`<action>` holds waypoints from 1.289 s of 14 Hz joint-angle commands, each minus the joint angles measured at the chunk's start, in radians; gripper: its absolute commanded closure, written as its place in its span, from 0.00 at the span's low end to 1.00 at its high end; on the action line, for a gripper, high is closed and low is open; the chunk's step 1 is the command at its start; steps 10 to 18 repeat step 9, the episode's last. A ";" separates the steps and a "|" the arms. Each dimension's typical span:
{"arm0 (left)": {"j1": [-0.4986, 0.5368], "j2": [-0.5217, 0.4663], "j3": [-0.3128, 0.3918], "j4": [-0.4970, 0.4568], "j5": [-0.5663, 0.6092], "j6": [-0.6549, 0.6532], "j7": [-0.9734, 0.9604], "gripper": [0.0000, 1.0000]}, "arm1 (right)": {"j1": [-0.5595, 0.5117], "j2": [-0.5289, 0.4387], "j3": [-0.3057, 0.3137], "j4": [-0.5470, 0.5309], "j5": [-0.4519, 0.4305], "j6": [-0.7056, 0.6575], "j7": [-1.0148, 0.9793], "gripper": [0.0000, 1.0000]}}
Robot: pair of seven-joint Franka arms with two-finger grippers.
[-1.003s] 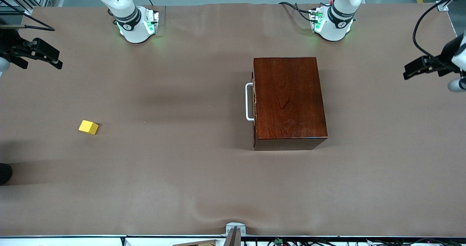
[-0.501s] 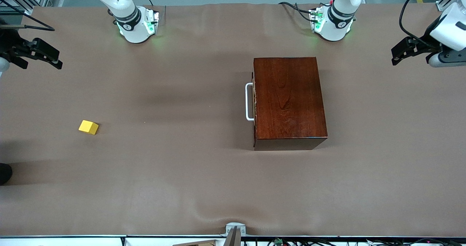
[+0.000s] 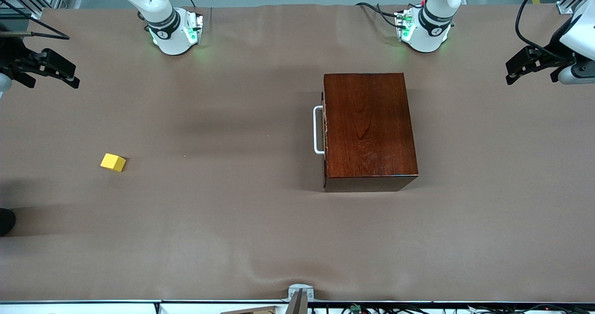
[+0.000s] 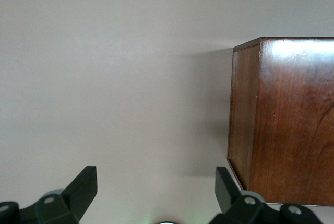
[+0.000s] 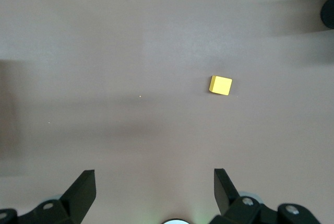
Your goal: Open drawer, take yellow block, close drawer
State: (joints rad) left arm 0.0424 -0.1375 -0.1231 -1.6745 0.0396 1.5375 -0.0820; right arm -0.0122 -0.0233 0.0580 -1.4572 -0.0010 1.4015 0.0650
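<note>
The dark reddish-brown wooden box stands toward the left arm's end of the table. Its drawer is shut, and the white loop handle faces the right arm's end. The yellow block lies on the bare table toward the right arm's end, well apart from the box. My left gripper is open and empty, up over the table's edge at its own end; its wrist view shows a corner of the box. My right gripper is open and empty over its end of the table, and it waits; the block shows below it.
The brown table surface is smooth near the front camera. Both arm bases stand along the table's edge farthest from the front camera. A small grey fixture sits at the near edge.
The left gripper has swung toward the robots' bases and turned, then drifted slightly outward. The right arm, the box and the block have not moved.
</note>
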 commanded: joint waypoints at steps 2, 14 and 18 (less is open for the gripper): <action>0.016 0.015 -0.010 0.035 -0.024 -0.023 0.011 0.00 | -0.006 -0.003 0.002 0.008 0.001 -0.006 -0.001 0.00; 0.013 0.015 -0.010 0.038 -0.052 -0.048 -0.024 0.00 | -0.006 -0.004 0.000 0.008 0.001 -0.007 -0.001 0.00; 0.013 0.015 -0.010 0.038 -0.052 -0.048 -0.024 0.00 | -0.006 -0.004 0.000 0.008 0.001 -0.007 -0.001 0.00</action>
